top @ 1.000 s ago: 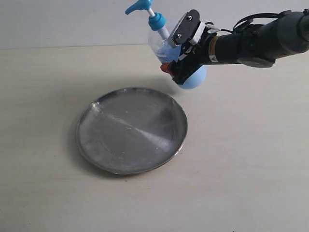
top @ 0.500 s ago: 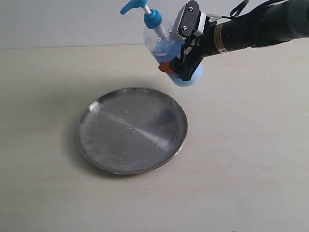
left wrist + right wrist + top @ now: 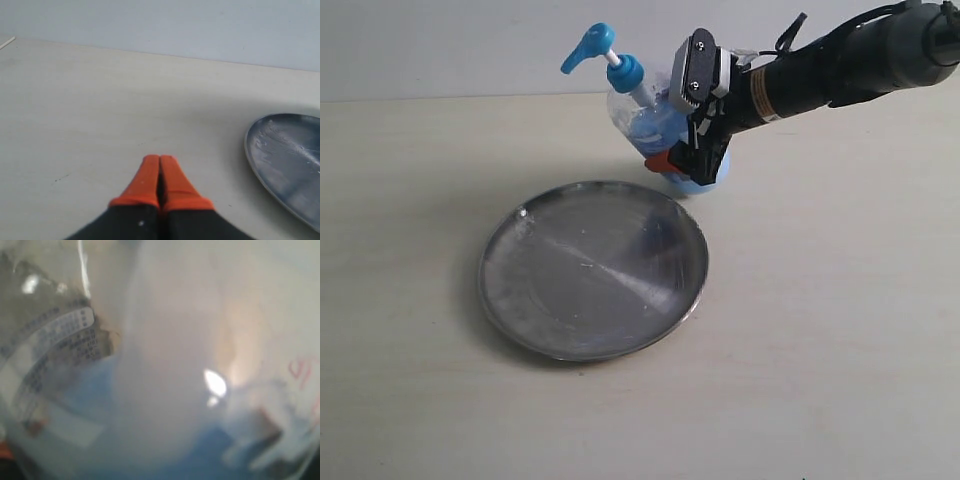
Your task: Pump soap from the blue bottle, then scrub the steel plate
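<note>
The blue bottle [image 3: 638,112] tilts to the left just behind the steel plate's far right rim, its base low near the table. My right gripper [image 3: 682,150] is shut on the bottle's body, which fills the right wrist view [image 3: 150,380] and hides the fingers there. The steel plate [image 3: 592,268] lies flat in the middle of the table, and its edge shows in the left wrist view [image 3: 287,160]. No soap is visible on it. My left gripper [image 3: 159,161] is shut, orange fingertips pressed together, empty, above bare table and apart from the plate.
A pale wooden table [image 3: 820,330] carries everything, and a light wall [image 3: 440,45] runs along its back edge. The right arm [image 3: 840,70] reaches in from the upper right above the table.
My right gripper has carried the blue bottle slightly leftward and down, staying low just beyond the plate's far right rim. The plate has not moved.
</note>
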Available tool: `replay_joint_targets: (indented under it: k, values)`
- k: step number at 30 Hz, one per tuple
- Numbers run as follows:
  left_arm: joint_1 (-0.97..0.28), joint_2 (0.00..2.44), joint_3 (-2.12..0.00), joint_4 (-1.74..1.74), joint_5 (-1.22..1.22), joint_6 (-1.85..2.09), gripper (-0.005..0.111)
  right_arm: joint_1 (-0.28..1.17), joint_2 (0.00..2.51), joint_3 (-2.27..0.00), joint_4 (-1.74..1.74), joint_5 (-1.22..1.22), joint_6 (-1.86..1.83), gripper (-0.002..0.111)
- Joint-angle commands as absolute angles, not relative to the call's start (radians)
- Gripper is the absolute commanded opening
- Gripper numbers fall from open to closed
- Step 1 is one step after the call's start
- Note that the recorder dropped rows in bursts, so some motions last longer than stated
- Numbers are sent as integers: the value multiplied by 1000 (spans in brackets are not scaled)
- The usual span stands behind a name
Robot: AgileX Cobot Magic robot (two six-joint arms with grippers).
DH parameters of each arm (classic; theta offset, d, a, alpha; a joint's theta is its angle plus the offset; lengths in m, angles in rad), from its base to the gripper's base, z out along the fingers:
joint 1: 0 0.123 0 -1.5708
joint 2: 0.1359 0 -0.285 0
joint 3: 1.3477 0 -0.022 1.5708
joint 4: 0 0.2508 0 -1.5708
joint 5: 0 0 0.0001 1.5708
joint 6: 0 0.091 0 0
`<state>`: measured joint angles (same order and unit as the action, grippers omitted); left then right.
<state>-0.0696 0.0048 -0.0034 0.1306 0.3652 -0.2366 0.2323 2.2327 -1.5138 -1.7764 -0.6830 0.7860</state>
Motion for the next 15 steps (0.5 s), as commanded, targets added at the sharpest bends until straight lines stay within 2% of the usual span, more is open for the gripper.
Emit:
replay_joint_targets:
  k: [1,15]
  values:
    - [-66,0,0,131,357,-239,0,233,2229,-1534,-1744,-714,786,0]
    - [-66,0,0,131,357,-239,0,233,2240,-1534,-1744,-742,786,0]
